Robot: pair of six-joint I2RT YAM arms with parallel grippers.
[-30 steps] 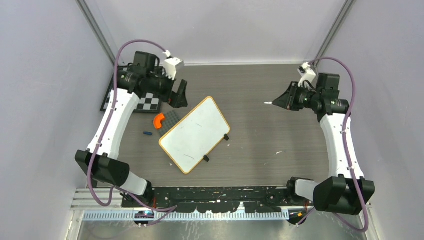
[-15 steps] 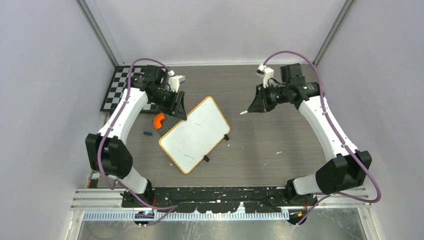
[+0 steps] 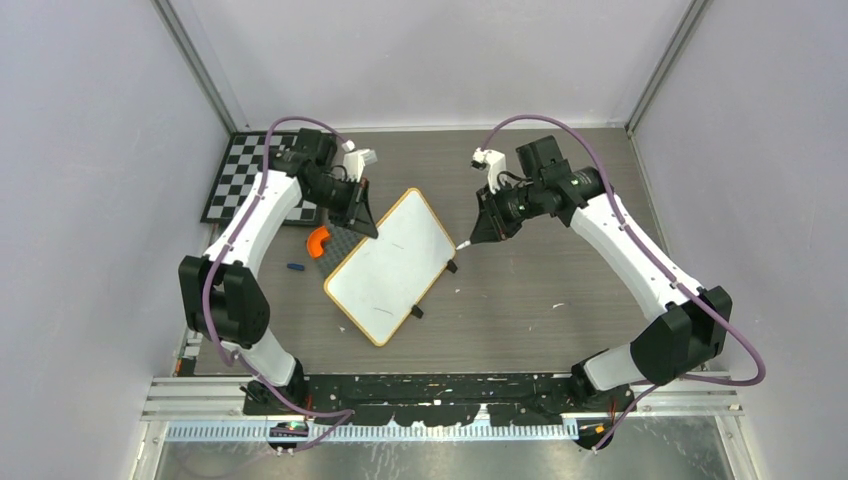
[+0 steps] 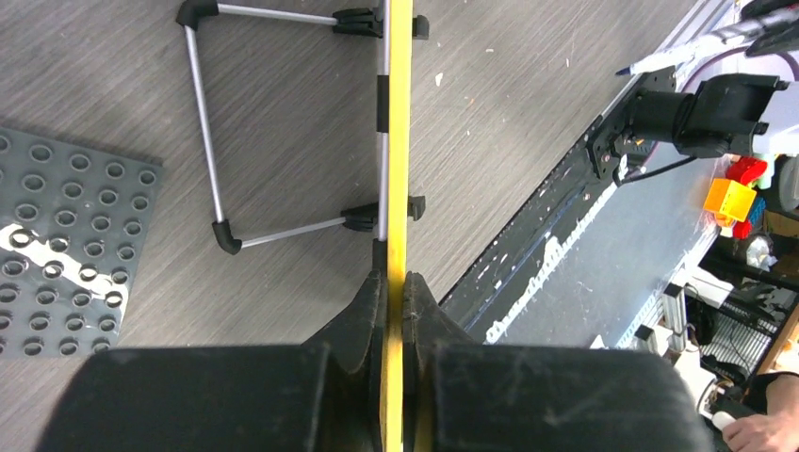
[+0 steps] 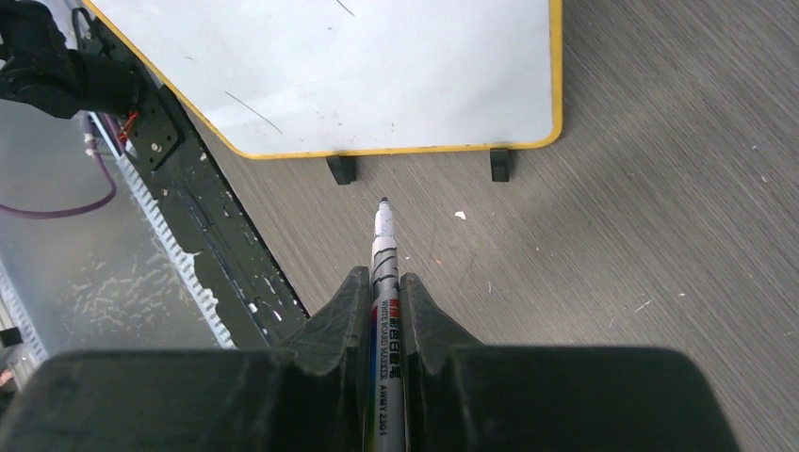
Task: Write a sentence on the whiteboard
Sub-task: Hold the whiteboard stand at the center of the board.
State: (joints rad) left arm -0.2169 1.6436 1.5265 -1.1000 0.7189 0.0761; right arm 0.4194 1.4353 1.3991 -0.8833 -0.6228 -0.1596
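The whiteboard (image 3: 392, 265), white with a thin orange frame and two black feet, lies at a slant at the table's middle. My left gripper (image 3: 362, 222) is shut on its far-left edge. In the left wrist view that frame (image 4: 397, 141) runs edge-on between my left gripper's (image 4: 396, 287) jaws. My right gripper (image 3: 478, 232) is shut on a silver whiteboard marker (image 5: 384, 254), tip bare and hanging just off the board's right edge near the feet (image 5: 341, 169). The sentence is not written yet. The board face (image 5: 377, 66) carries only faint dark stray marks.
A black-and-white checkerboard (image 3: 235, 180) lies at the back left. A grey studded plate (image 3: 345, 240) and an orange piece (image 3: 318, 241) sit under the board's left side. A small blue cap (image 3: 295, 268) lies left of the board. A wire stand (image 4: 203, 141) shows behind the board.
My left gripper came down and shut on the board's far-left edge, and the board shifted slightly. My right arm swung left with the marker, up to the board's right edge.
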